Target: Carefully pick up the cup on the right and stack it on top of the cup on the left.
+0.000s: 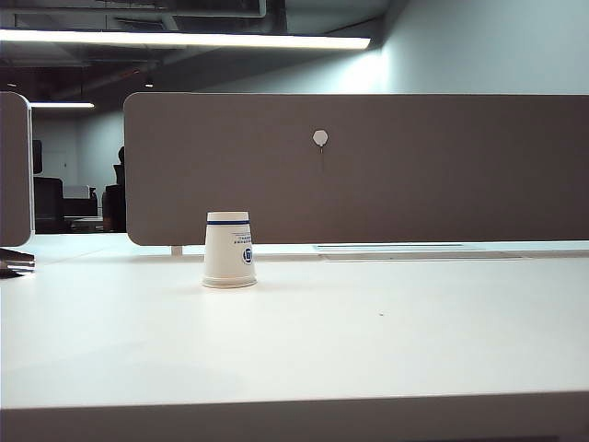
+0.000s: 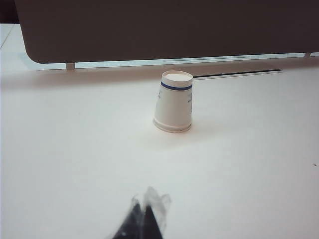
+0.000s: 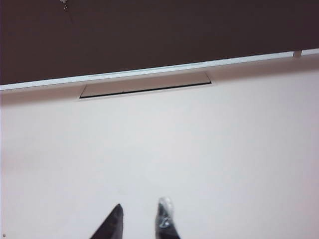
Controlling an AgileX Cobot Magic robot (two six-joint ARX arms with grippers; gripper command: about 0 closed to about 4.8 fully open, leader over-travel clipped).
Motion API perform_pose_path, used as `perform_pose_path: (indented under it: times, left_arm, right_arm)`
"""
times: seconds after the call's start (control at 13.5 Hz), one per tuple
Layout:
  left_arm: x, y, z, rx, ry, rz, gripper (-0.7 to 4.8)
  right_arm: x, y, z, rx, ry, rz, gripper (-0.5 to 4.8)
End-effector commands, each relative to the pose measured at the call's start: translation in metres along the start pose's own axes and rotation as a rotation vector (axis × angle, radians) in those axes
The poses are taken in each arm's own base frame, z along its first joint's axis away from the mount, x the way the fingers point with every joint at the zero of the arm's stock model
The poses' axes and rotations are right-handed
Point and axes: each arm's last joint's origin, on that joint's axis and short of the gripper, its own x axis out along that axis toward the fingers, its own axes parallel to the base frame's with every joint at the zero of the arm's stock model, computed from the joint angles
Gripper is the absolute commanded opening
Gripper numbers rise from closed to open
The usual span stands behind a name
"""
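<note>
We see a white counter [image 1: 386, 341] with one upside-down paper cup [image 1: 228, 250] standing on it, left of the middle, near the grey divider panel [image 1: 368, 166] along its far edge.

left gripper [image 2: 144, 219]: fingertips pressed together, low | right gripper [image 3: 142, 219]: tips slightly apart, empty, low

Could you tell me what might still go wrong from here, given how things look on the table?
Only one upside-down cup shows, so whether a second cup is nested on it I cannot tell; a loose stack could tip. The left gripper looks shut, low over the table in front of the cup; moving forward might knock it. The right gripper, slightly apart and holding nothing, hangs over bare table.
</note>
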Motion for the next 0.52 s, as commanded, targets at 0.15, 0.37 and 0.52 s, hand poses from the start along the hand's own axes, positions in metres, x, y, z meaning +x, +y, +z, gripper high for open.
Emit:
perform_pose_path:
  times: [0.15,0.37,0.52]
  left_arm:
    - [-0.0001,-0.0003,0.0017,0.009,-0.013,-0.007,-0.06]
    - [-0.0001,-0.0003,0.0017,0.009,-0.013,-0.007,-0.06]
    - [-0.0001,-0.0003,0.0017,0.009,-0.013,-0.007,-0.06]
  right_arm:
    - [0.0012,-0.0001,-0.0025,0.001,-0.001,0.003,0.84]
    - [0.0028,0.0003,-0.0071,0.001,0.016,0.028,0.84]
    - [0.0041,0.0005,-0.0109,0.0,0.03,0.045,0.84]
